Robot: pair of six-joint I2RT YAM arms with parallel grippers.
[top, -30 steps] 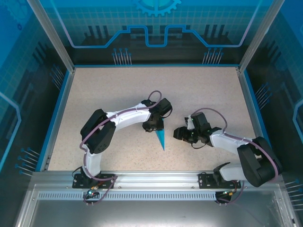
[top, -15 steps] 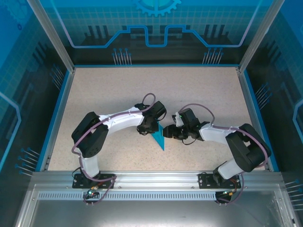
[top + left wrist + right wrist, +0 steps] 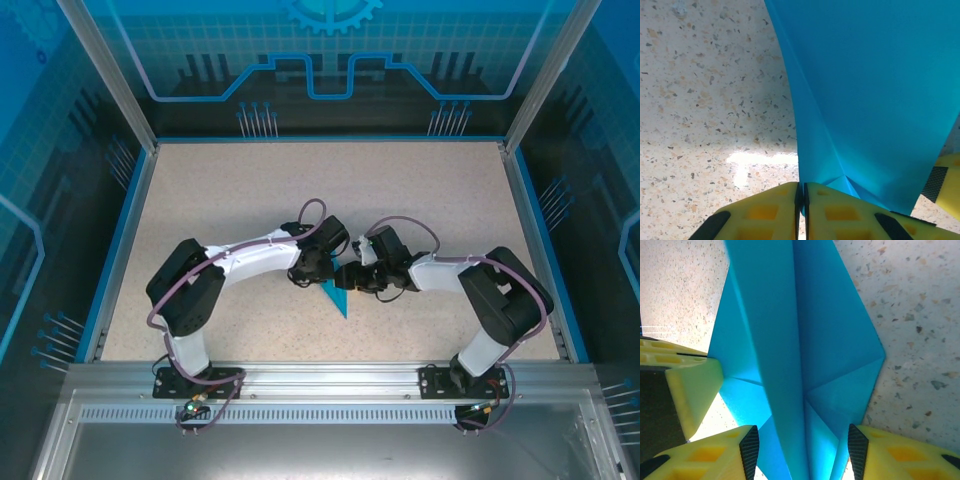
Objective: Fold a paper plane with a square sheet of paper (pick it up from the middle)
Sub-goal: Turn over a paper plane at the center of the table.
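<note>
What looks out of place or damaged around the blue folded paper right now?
Nothing stands out. The cyan-blue folded paper dart shows clean creases and no visible tears. The left gripper has its jaws shut on it; the right gripper stands with jaws open astride it.

The white-and-black left arm (image 3: 245, 262) rises from its base at lower left, folds at the elbow and reaches right toward frame centre. The matching right arm (image 3: 480, 285) folds in from lower right and reaches left, so the two tips nearly meet. The yellow-fingered left gripper (image 3: 801, 192) is pressed together on the folded cyan-blue sheet of paper (image 3: 865, 100). The right gripper (image 3: 802, 452) holds its black-padded yellow fingers (image 3: 880, 455) apart, one on either side of that paper.
</note>
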